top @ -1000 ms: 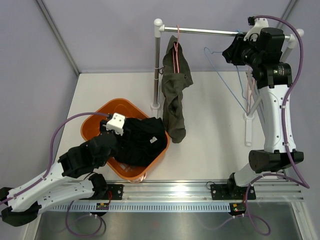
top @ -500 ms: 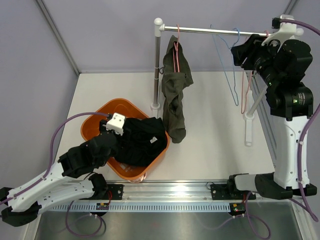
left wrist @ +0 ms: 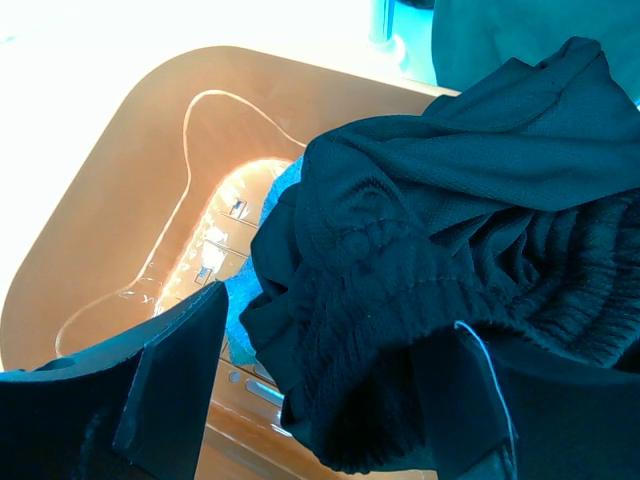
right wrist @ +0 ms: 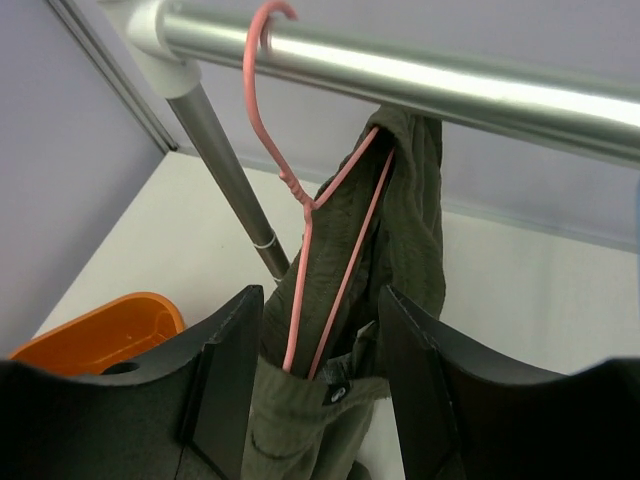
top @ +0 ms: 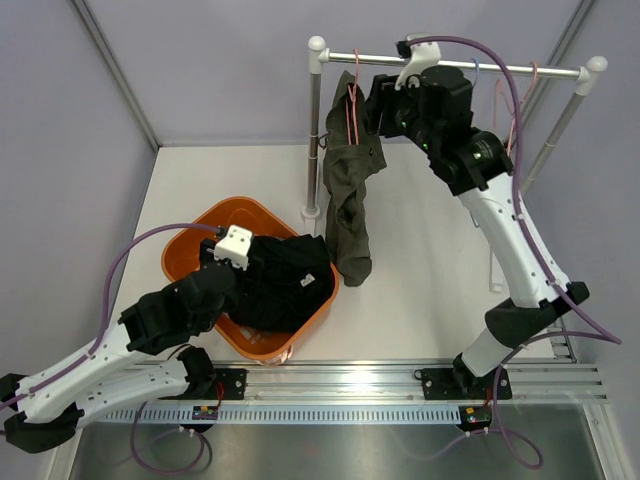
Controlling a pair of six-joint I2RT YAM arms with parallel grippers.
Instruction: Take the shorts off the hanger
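The pink wire hanger's [right wrist: 300,200] lower bar is buried in the olive woven shorts [top: 350,190], which hang bunched and narrow, long axis straight down from the metal rail [top: 450,65] at its left post. The right pincer [right wrist: 320,385] hovers just below the rail, jaws apart, gripping nothing. Well below the rail, the left pincer [left wrist: 315,400] gapes empty over crumpled black mesh cloth [left wrist: 450,230] in an orange basin [left wrist: 100,230].

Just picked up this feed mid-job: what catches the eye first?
Olive shorts hang from a pink hanger on the metal rail at the back, with the right pincer open just to the right of them. Near the left arm, an orange tub holds a heap of black clothing, the left pincer open over it.
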